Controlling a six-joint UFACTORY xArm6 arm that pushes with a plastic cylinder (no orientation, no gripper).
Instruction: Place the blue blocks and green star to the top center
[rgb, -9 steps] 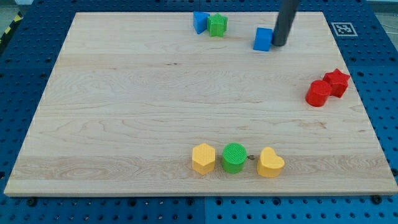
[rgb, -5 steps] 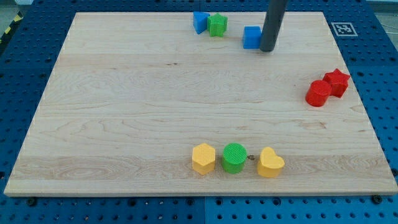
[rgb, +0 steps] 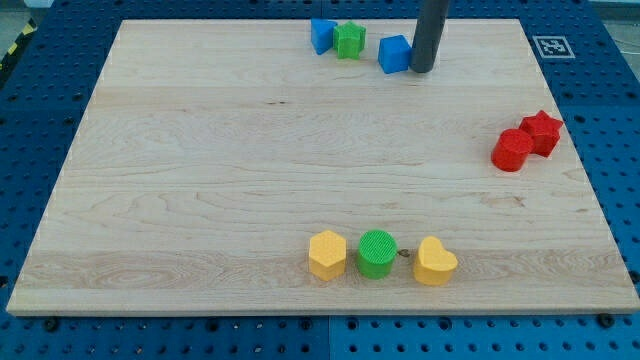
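Note:
A blue cube (rgb: 394, 53) lies near the board's top edge, right of centre. My tip (rgb: 422, 71) touches its right side. A green star (rgb: 349, 40) sits a short way left of the cube, apart from it. A second blue block (rgb: 321, 35), of unclear shape, touches the star's left side.
A red cylinder (rgb: 512, 150) and a red star (rgb: 542, 131) sit together at the right. A yellow hexagon (rgb: 327, 254), a green cylinder (rgb: 377, 253) and a yellow heart (rgb: 434, 262) stand in a row near the bottom. The wooden board (rgb: 200, 150) lies on a blue pegboard.
My tip has moved left and slightly up, pushing the blue cube leftward toward the green star. The other blocks have not moved.

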